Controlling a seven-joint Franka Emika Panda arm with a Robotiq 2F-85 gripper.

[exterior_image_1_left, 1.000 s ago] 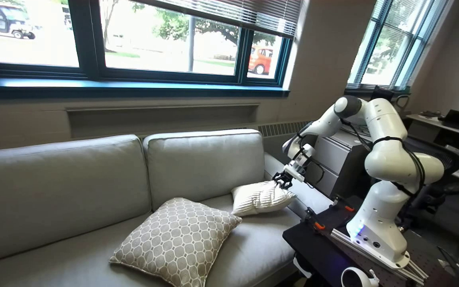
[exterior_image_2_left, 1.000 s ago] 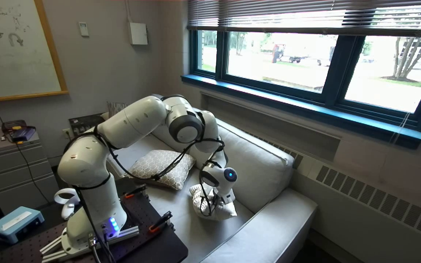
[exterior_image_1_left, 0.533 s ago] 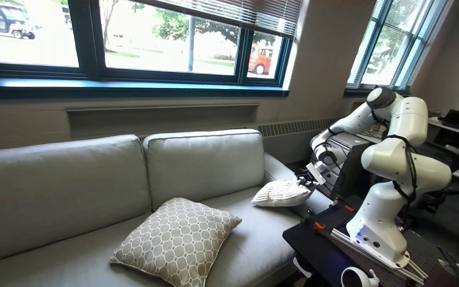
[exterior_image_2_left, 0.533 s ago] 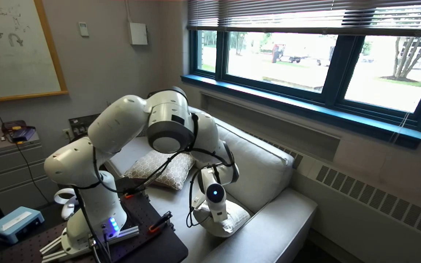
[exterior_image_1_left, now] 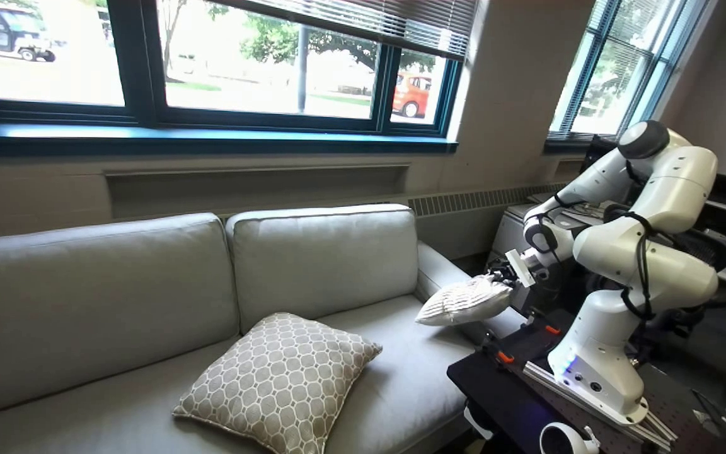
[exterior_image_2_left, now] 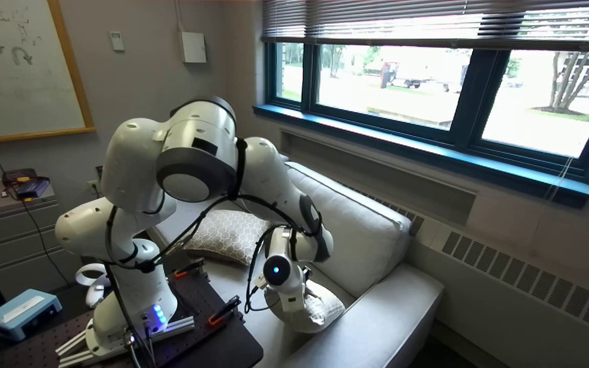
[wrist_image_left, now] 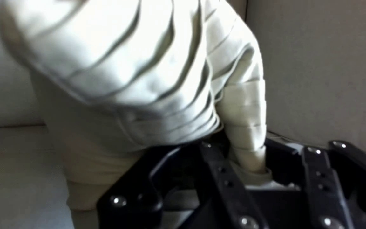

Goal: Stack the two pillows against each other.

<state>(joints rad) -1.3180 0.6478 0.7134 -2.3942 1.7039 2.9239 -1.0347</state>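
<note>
Gripping the white pillow (exterior_image_1_left: 460, 306) by a gathered edge, my claw (exterior_image_1_left: 502, 273) is closed on bunched cloth, right of centre in an exterior view. The pillow's body reaches toward the left of that frame, near the couch armrest (exterior_image_1_left: 443, 267); whether its lower side touches the seat (exterior_image_1_left: 413, 372) I can't tell. The patterned pillow (exterior_image_1_left: 284, 378) lies on the seat at the lower middle of the frame, well apart.

I judge the step in hand to be carrying the white pillow over and leaning it on the patterned one. To do it well, I'd lift enough that the free end doesn't drag, travel slowly toward the frame's left so it doesn't sway, and turn a broad face to the patterned pillow before lowering. I'd let go only once seat and neighbour bear the weight; too hard a push would likely shove the patterned pillow away.

The white pillow is puffy, with raised pleats across its upper face and a plainer side beneath. In the wrist view those pleats fill the upper middle, crumpling into deep folds where the fingers (wrist_image_left: 220, 170) pinch. I expect it to handle soft and floppy.
</note>
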